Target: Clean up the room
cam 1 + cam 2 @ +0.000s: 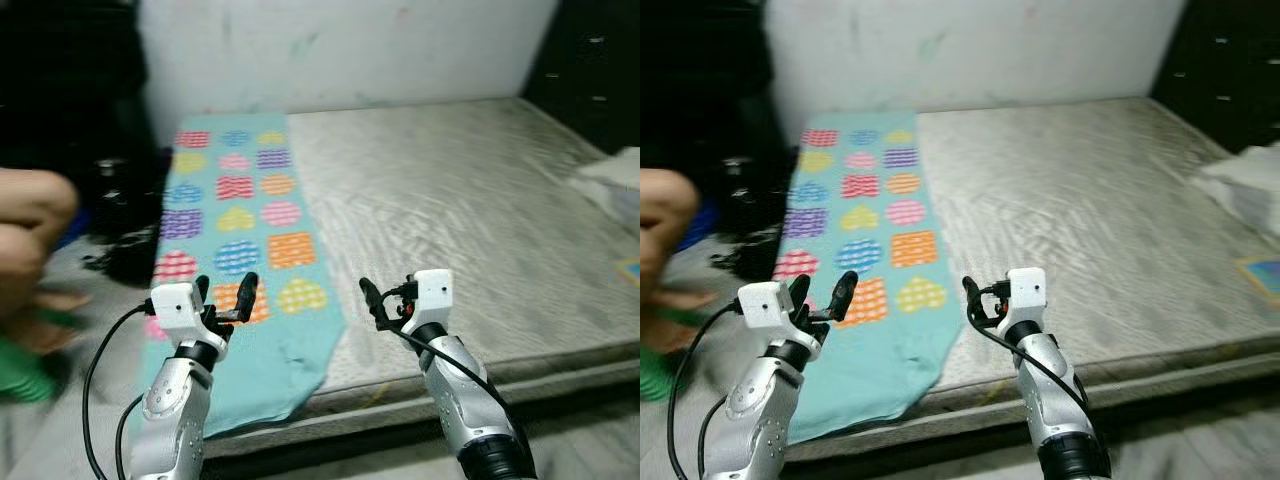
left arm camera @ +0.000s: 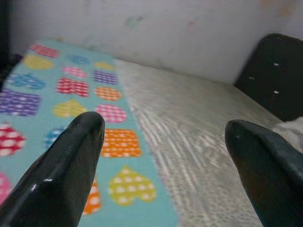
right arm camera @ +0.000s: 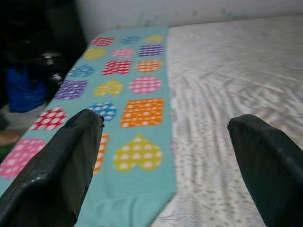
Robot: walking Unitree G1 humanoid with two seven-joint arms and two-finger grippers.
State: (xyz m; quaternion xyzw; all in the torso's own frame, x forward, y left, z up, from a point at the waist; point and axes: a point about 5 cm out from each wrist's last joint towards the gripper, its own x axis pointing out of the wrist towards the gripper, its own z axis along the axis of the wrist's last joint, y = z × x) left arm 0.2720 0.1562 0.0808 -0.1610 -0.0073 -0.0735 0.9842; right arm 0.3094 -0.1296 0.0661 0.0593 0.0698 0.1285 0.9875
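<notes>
Blanket (image 1: 240,240) lies flat along the bed (image 1: 450,220); left end effector (image 1: 226,297) and right end effector (image 1: 385,302), both spread, should pinch its near edge evenly.

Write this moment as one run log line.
left claw: open, above heart blanket | right claw: open, above mattress | nothing held

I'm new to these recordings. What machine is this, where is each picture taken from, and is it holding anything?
This is a humanoid robot seen from its own cameras. Two pictures come from its head, looking down at its arms; two come from its wrists, looking along each pair of black fingers. The left gripper and right gripper are raised over a partly covered mattress, jaws open, holding nothing. A teal blanket with coloured hearts lies along the mattress's left side. Something white lies at the right edge. A blurred person is on the left.
</notes>
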